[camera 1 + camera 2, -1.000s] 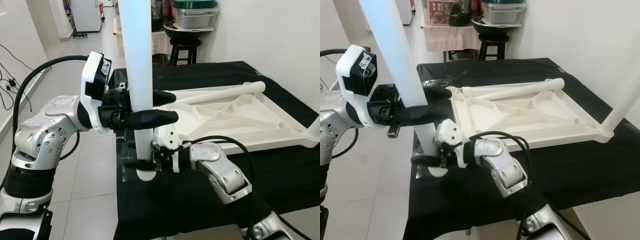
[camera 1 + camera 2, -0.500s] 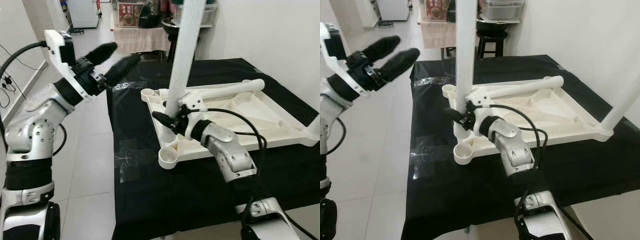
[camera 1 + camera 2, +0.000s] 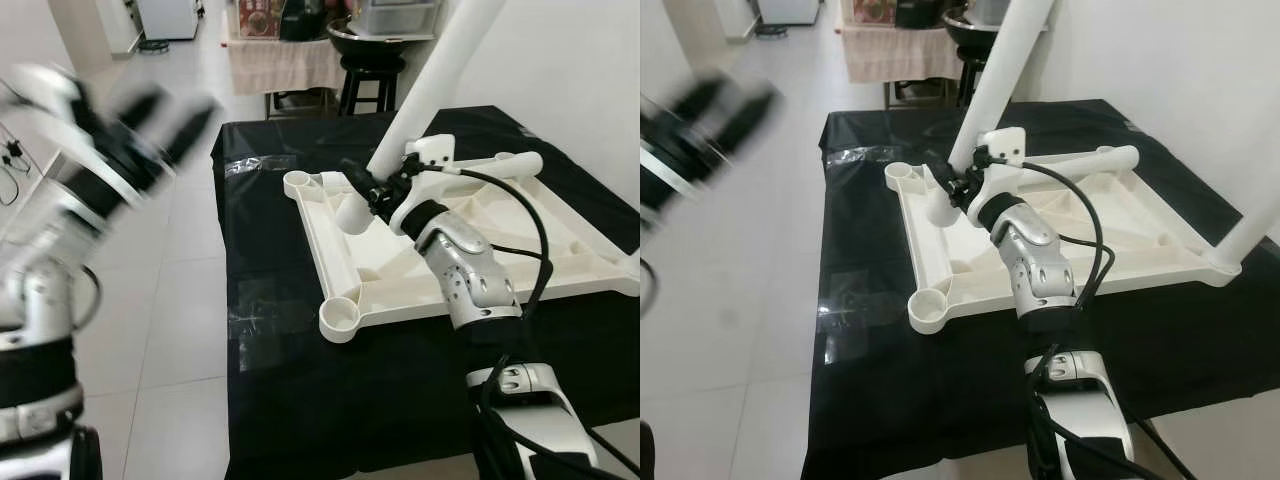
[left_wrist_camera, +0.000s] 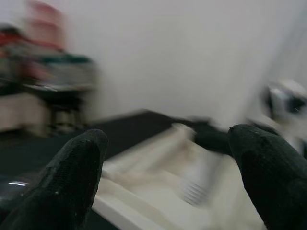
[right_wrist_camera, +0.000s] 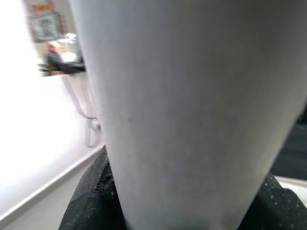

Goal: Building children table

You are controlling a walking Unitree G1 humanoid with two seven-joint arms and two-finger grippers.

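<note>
Black cloth covers the worktop (image 3: pixel 300 400), which stands against a white wall with pale floor tiles on its left. On it lies the white tabletop (image 3: pixel 480 250), turned underside up, with round leg sockets at its corners.

One white leg (image 3: pixel 415 115) is clamped in the right pincer (image 3: pixel 372 192), the fingers closed around its lower end. The leg's long axis is tilted, its top leaning up, to the right and toward the camera, while its bottom end hangs just over the left rim of the tabletop, between the far-left socket (image 3: pixel 298 183) and the near-left socket (image 3: pixel 340 315). It sits closer to the far-left one, just to its right and slightly nearer.

Seating it seems to call for bringing that lower end leftward and far over the open socket and standing the leg upright, since the tilt would jam it at the rim. The right arm is the nearer one for this. Another leg (image 3: pixel 500 163) lies flat along the far edge of the tabletop.

The left pincer (image 3: pixel 165 120) is blurred, out over the floor on the left, well apart from the tabletop, its fingers spread wide and empty.
</note>
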